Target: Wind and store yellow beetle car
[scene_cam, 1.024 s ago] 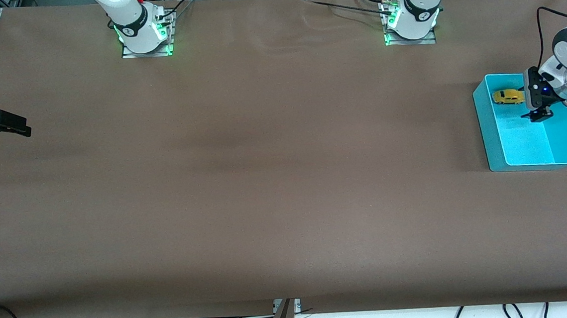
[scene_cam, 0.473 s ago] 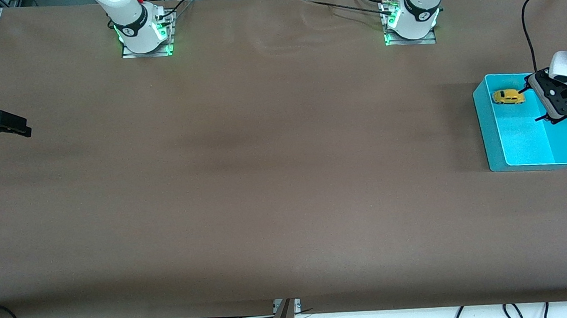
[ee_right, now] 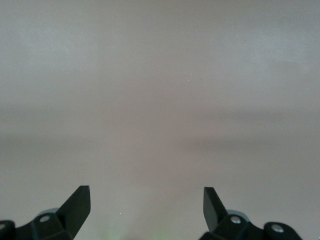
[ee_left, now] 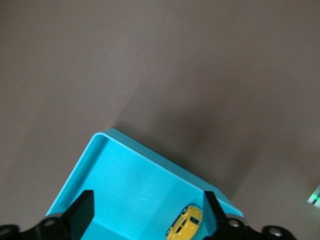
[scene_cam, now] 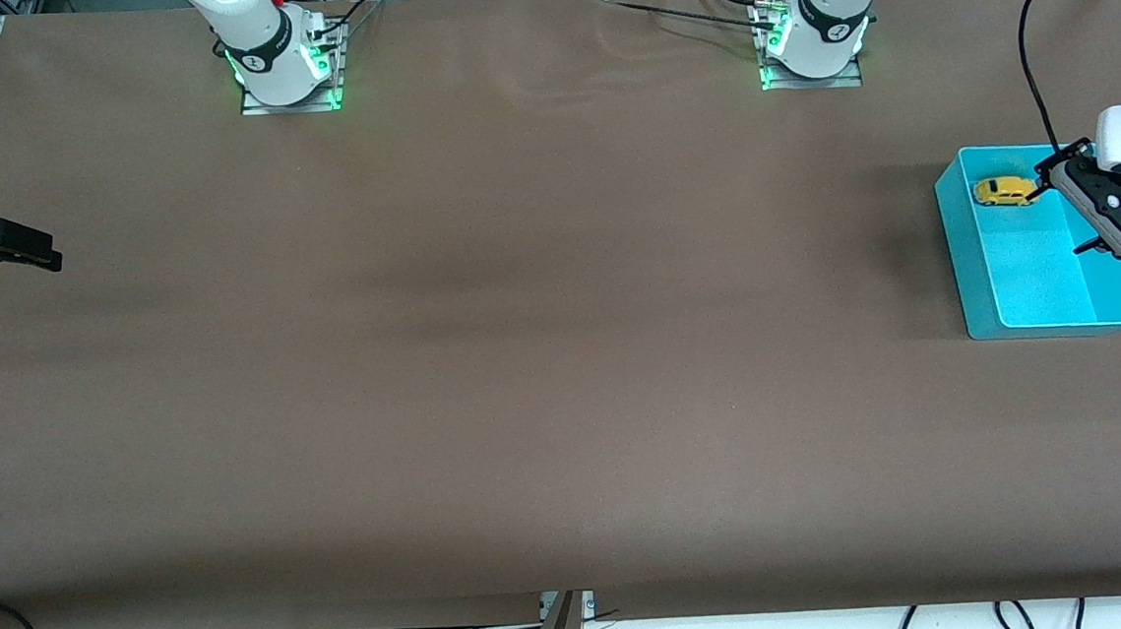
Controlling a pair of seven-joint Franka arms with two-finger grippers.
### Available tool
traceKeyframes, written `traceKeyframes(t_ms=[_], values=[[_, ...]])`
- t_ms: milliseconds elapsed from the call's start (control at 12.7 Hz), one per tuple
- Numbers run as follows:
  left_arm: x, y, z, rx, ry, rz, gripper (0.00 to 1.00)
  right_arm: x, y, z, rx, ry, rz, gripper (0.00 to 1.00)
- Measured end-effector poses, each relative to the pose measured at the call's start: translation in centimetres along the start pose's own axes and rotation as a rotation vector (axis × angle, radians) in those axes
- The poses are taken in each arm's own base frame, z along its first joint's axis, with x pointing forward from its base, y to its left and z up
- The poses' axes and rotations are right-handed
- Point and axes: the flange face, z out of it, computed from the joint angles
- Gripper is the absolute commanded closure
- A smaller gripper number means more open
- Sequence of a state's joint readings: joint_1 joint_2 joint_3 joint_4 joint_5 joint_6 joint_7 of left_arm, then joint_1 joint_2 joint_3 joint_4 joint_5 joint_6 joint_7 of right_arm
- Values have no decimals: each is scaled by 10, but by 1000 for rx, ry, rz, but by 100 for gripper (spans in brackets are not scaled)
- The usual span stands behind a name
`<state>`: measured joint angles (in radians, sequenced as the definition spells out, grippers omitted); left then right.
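The yellow beetle car [scene_cam: 1005,192] [ee_left: 186,223] rests inside the cyan tray [scene_cam: 961,257] [ee_left: 80,165], in the part of the tray farthest from the front camera. My left gripper [scene_cam: 1057,221] [ee_left: 147,200] hangs tilted over the tray, open, with nothing between its fingers. One fingertip shows close beside the car without gripping it. My right gripper [scene_cam: 23,248] [ee_right: 146,192] waits open and empty over bare brown table at the right arm's end.
The tray stands at the left arm's end of the table. Both arm bases [scene_cam: 284,62] [scene_cam: 812,35] stand along the edge farthest from the front camera. Brown table [scene_cam: 542,335] spreads between the tray and the right gripper.
The left gripper has risen and drawn back toward the left arm's end of the table, tilting as it went. The car stays in the tray. The right arm has not moved.
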<state>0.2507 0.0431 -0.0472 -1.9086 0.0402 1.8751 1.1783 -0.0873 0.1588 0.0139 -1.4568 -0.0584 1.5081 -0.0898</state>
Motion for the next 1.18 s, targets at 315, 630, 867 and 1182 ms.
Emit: traceKeyframes(t_ms=[315, 630, 867, 1182], values=[[31, 33, -49, -4, -15, -219, 1, 0, 0, 0, 0, 0, 0, 0], [54, 61, -96, -7, -33, -586, 0, 1, 0, 0, -1, 6, 0, 0], [66, 71, -113, 1, -34, -795, 0, 1, 0, -1, -1, 12, 0, 0], [91, 84, -130, 33, 6, -958, 0, 1, 0, -1, -1, 13, 0, 0]])
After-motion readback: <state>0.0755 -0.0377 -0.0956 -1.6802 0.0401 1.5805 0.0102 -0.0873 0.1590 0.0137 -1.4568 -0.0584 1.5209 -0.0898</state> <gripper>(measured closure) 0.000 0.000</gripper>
